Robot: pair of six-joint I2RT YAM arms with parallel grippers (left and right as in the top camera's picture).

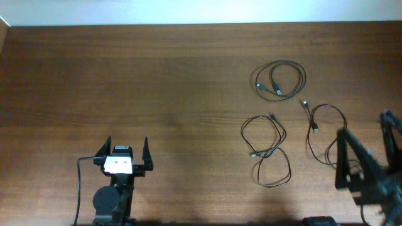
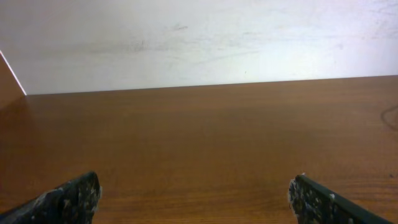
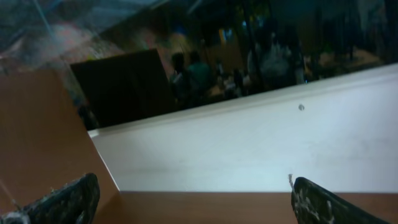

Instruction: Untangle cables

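Note:
Three thin black cables lie apart on the wooden table at the right in the overhead view. One is a round coil (image 1: 279,80) at the back. One is a figure-eight loop (image 1: 267,150) in the middle. One is a loose cord (image 1: 323,129) with a silvery tip, next to my right arm. My left gripper (image 1: 123,149) is open and empty at the front left, far from the cables; its wrist view (image 2: 196,198) shows bare wood and the white wall. My right gripper (image 1: 362,129) is open and empty at the front right, just right of the loose cord; its wrist view (image 3: 193,199) shows the wall.
The table's far edge meets a white wall (image 2: 199,43). A thicker black wire (image 1: 79,188) runs along my left arm's base. A dark window area (image 3: 186,56) shows above the wall in the right wrist view.

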